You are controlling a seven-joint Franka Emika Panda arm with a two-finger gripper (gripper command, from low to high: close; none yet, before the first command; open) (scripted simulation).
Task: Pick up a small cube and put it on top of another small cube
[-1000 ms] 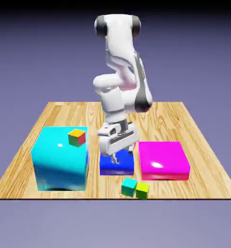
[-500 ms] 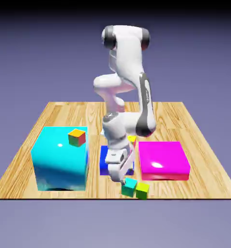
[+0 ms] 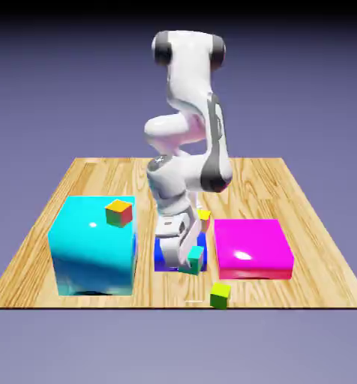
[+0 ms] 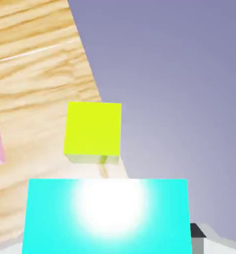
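Observation:
The small teal cube (image 3: 196,256) hangs off the table in front of the blue block, and my gripper (image 3: 192,260) is shut on it. In the hand view the teal cube (image 4: 107,216) fills the bottom with a bright glare and hides most of the fingers; one grey fingertip (image 4: 199,231) shows at the lower right. The lime-green small cube (image 3: 220,295) rests alone on the wood near the table's front edge, below and to the exterior view's right of the held cube. It shows in the hand view as a yellow-green cube (image 4: 92,131) just beyond the teal one.
A big cyan block (image 3: 91,247) carries a yellow-topped small cube (image 3: 118,212). A flat blue block (image 3: 170,257) and a flat magenta block (image 3: 253,247) lie under and beside the arm. Another yellow-topped cube (image 3: 204,216) peeks out behind the arm. The table's front edge (image 3: 174,306) is close.
The gripper came down to the teal cube beside the lime cube, shut on it, and has lifted it up and back. The lime cube stays on the table.

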